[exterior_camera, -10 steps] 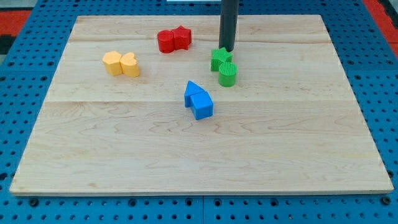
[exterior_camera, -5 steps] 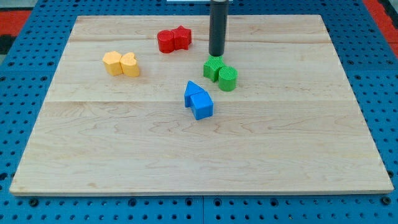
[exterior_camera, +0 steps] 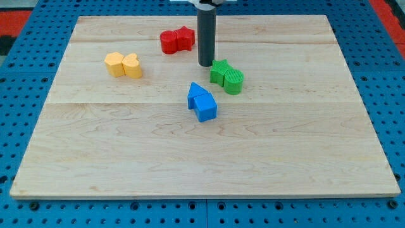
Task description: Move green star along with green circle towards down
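The pale wooden counter fills most of the view, resting on a blue perforated base. Above it stands the straight dark rod, which carries no jaws at all, so there is nothing to call wide, narrow or holding; my tip sits on the counter just left of the green pair and a little farther back.

The two blue plastic blocks, pressed together, lie near the middle, just nearer and left of the greens. At the far edge sit two red plastic blocks, touching one another (a circle on the left and a star on the right). On the left, two yellow plastic blocks also touch.

The task's things are right of centre in the far half: the green plastic star touches the ribbed green plastic circle, which lies to its right and slightly nearer.

As I judge it, the step in hand is lining up behind the pair, with most of the travel toward the near edge not yet made. The next move calls for bringing my tip to the far side of the star, centred on both greens, then pushing straight nearer, while staying clear of the blue blocks.
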You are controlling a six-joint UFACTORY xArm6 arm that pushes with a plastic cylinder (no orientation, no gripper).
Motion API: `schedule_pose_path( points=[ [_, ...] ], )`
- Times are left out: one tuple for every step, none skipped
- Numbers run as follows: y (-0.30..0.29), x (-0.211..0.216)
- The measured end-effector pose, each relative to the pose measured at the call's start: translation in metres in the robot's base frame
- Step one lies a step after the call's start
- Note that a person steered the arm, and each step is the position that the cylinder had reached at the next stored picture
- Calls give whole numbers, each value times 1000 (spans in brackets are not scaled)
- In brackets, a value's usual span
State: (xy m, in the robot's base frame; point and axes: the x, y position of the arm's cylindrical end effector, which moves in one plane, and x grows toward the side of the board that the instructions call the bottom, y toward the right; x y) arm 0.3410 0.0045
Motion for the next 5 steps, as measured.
schedule_pose_path(
  points=[
    [0,0],
    [7,0],
    [23,3],
    [34,7],
    [38,14]
  ],
)
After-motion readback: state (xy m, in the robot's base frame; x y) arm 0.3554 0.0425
